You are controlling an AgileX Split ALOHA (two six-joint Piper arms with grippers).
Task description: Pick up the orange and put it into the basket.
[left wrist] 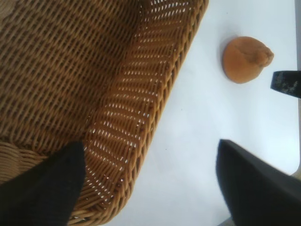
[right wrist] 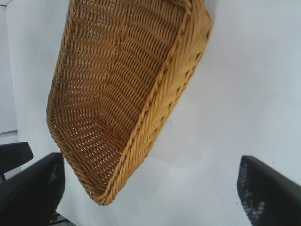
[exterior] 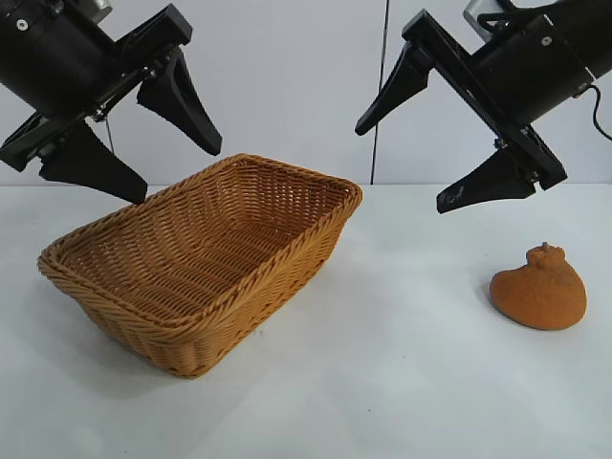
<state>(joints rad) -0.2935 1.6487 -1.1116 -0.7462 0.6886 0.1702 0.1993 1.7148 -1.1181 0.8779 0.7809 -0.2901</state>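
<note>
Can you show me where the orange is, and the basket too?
orange (exterior: 538,291): exterior view, on the middle of its bumpy skin.
basket (exterior: 251,164): exterior view, on the braided rim at the far end.

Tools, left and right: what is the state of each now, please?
Left tool: open, holding nothing, above the basket.
Right tool: open, holding nothing.

A: What do the arms look like?
B: Both are matte black. The left gripper (exterior: 134,129) and right gripper (exterior: 421,158) each carry two tapering, wedge-shaped fingers on angled, jointed links.
A: Any fittings?
B: Small silver screws, grey metal at the wrists, and a black cable by the right arm.
</note>
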